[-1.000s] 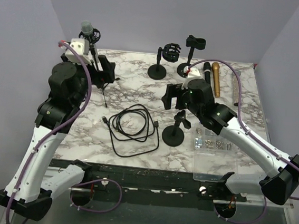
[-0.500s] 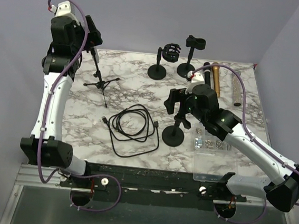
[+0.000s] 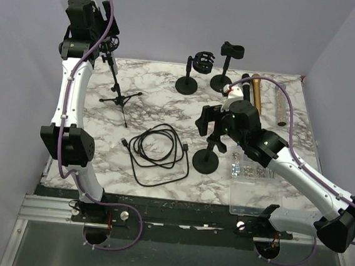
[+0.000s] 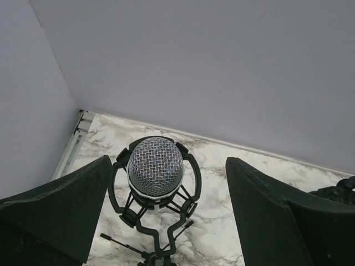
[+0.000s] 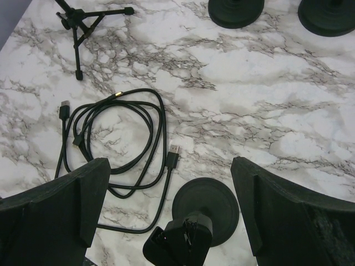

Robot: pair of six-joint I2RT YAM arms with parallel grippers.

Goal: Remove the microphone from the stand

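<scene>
A microphone (image 4: 155,166) with a silver mesh head sits upright in a black shock mount (image 4: 192,185) on a tripod stand (image 3: 119,95) at the table's back left. My left gripper (image 4: 167,185) hangs above it, open. Its fingers (image 4: 66,210) flank the head on both sides with gaps, touching nothing. In the top view the left gripper (image 3: 106,33) covers the microphone. My right gripper (image 3: 209,120) is open over a round-base clip stand (image 5: 213,202) near the table's middle, holding nothing.
A coiled black cable (image 3: 158,151) lies mid-table. Two more round-base stands (image 3: 189,79) (image 3: 224,68) stand at the back. A gold microphone (image 3: 255,93) and a thin rod (image 3: 282,108) lie at the back right. A clear box of small parts (image 3: 252,178) sits front right. Walls close in at the back and left.
My left arm has stretched toward the back, over the microphone. My right gripper has shifted slightly right, above the clip stand.
</scene>
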